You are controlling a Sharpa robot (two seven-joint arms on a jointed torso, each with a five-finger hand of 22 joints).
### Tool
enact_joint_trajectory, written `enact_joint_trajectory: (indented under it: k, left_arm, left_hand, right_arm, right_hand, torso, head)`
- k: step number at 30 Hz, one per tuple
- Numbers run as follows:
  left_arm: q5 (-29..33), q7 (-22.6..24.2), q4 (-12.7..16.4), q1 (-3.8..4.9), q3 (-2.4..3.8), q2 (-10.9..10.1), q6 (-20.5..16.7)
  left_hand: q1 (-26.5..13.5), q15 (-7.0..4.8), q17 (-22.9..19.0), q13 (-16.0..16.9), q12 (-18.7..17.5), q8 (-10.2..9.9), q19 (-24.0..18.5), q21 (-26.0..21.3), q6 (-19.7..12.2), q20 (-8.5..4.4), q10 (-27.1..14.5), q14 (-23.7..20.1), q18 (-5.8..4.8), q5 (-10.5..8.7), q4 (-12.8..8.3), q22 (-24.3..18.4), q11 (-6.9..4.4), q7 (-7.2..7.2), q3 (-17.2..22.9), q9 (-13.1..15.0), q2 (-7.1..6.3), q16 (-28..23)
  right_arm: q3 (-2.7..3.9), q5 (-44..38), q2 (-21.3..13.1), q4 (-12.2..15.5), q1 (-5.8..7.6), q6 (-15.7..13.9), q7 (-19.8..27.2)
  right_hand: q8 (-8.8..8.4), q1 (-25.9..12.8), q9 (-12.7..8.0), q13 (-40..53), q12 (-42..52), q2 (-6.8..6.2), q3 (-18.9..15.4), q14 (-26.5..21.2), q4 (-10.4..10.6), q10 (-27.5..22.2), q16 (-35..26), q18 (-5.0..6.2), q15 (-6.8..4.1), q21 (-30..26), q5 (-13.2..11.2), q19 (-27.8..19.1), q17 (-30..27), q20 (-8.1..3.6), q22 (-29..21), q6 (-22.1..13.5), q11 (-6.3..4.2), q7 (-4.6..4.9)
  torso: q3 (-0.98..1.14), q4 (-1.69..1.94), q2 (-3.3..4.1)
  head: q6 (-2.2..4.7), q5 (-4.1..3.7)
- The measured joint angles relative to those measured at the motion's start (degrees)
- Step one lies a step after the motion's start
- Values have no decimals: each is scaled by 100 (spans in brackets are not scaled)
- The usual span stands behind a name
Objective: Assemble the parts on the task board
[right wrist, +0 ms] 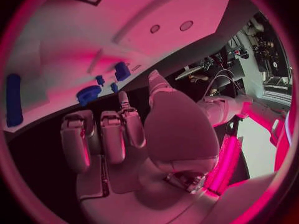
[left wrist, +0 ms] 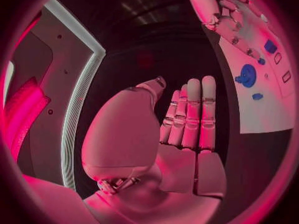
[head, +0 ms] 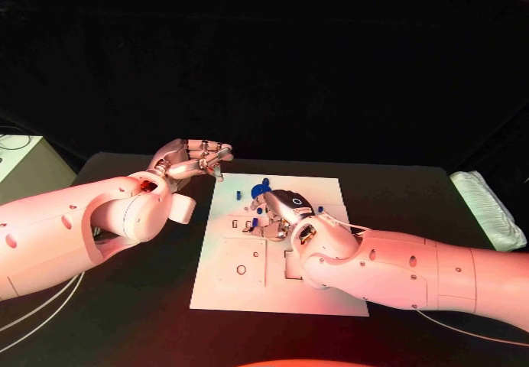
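Left hand off task board edge (apart)

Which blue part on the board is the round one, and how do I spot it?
Start at the white task board mid-table and go to its far edge. The round blue part lies there, just beyond the right hand. It is a disc with a raised hub; the neighbouring blue pieces are much smaller.

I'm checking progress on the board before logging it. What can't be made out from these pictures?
- Head view: the right hand covers the middle of the task board, hiding any parts beneath.
- Head view: the blue parts are too small to tell their shapes or seating.
- Right wrist view: a long blue part blurs at the rim.
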Motion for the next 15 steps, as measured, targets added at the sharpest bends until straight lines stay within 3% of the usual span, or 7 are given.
enact_joint_trajectory:
  k: [2, 5, 7, 9, 10, 12, 15]
  left_arm:
    - [-48, -40, -44, 0, 0, 12, -4]
    - [-161, -145, -132, 0, 0, 38, -12]
    - [-292, -276, -210, 2, 1, 67, -16]
    - [-468, -451, -279, 8, 2, 94, -7]
    - [-611, -600, -326, 16, 2, 111, 15]
    - [-834, -837, -388, 41, 2, 141, 74]
    - [-1407, -1417, -509, 128, 2, 239, 337]
  left_hand:
    - [-20, -57, 30, 94, 163, 9, 23, 65, 17, -23, 204, 86, 0, -1, 24, 24, -46, -16, -39, 22, -19, 109]
    - [-183, -183, 384, 483, 744, 264, 291, 395, 241, -166, 581, 431, -1, -24, 36, 331, -198, -157, -220, 142, -3, 611]
    - [-214, -310, 2026, 1060, 1543, 535, 903, 1011, 388, -280, 766, 1424, -30, -24, 9, 1181, -341, -264, -388, 297, -18, 1882]
    - [-267, -379, 3070, 1839, 2542, 832, 1326, 1478, 420, -375, 532, 1965, -180, -24, 16, 1833, -445, -345, -463, 504, 35, 2647]
    - [-298, -392, 3399, 2247, 3054, 983, 1449, 1638, 399, -393, 277, 2117, -183, -24, 47, 2059, -473, -385, -494, 630, 67, 2867]
    - [-364, -411, 3726, 2664, 3601, 1182, 1585, 1803, 354, -403, 45, 2282, -226, -24, 77, 2306, -482, -421, -524, 800, 132, 3073]
    - [-547, -448, 3863, 3038, 4115, 1540, 1621, 1900, 251, -409, -235, 2353, -270, -24, 83, 2452, -502, -466, -530, 1136, 191, 3165]
  right_arm:
    - [17, 82, -113, 131, 83, -71, 168]
    - [44, 404, -334, 334, 253, -157, 579]
    - [58, 777, -545, 492, 389, -175, 938]
    - [67, 1159, -751, 631, 502, -172, 1247]
    - [73, 1420, -887, 712, 566, -160, 1437]
    - [74, 1763, -1072, 826, 644, -129, 1659]
    - [74, 2428, -1483, 1051, 811, -38, 2026]
  right_hand:
    - [0, 90, -6, 0, 0, 90, -6, 0, -5, 0, 0, 0, 0, 0, 0, 0, 0, 0, 0, -4, 0, 4]
    - [1, 316, 0, 0, -44, 187, 31, 0, -38, -22, 0, 0, 0, 0, 0, 0, 0, 0, 0, 100, 19, -29]
    - [69, 468, 14, 0, -91, 255, 125, 0, -55, -73, 0, 0, 0, -111, 0, 0, 0, 0, 0, 178, -24, -54]
    - [109, 612, 26, 0, -168, 265, 165, 0, -94, -164, 0, 0, 0, -204, 0, 0, 0, 0, -1, 199, -22, -75]
    - [134, 628, 32, 0, -185, 265, 179, 0, -109, -175, 0, 0, 0, -227, 0, 0, 0, 0, -1, 206, -32, -82]
    - [134, 655, 33, 0, -186, 277, 188, 0, -100, -175, 0, 0, 0, -227, 0, 0, 0, 0, -1, 206, -32, -82]
    - [158, 700, 39, 0, -186, 292, 210, 0, -110, -175, 0, 0, 0, -227, 0, 0, 0, 0, -1, 206, -32, -82]
  torso:
    - [4, -8, -5]
    - [10, -25, -22]
    - [18, -37, -35]
    - [25, -49, -52]
    - [29, -55, -60]
    - [36, -65, -76]
    - [50, -85, -108]
  head:
    - [5, 4]
    - [9, 13]
    - [9, 24]
    - [3, 41]
    - [-5, 48]
    - [-17, 60]
    - [-51, 76]
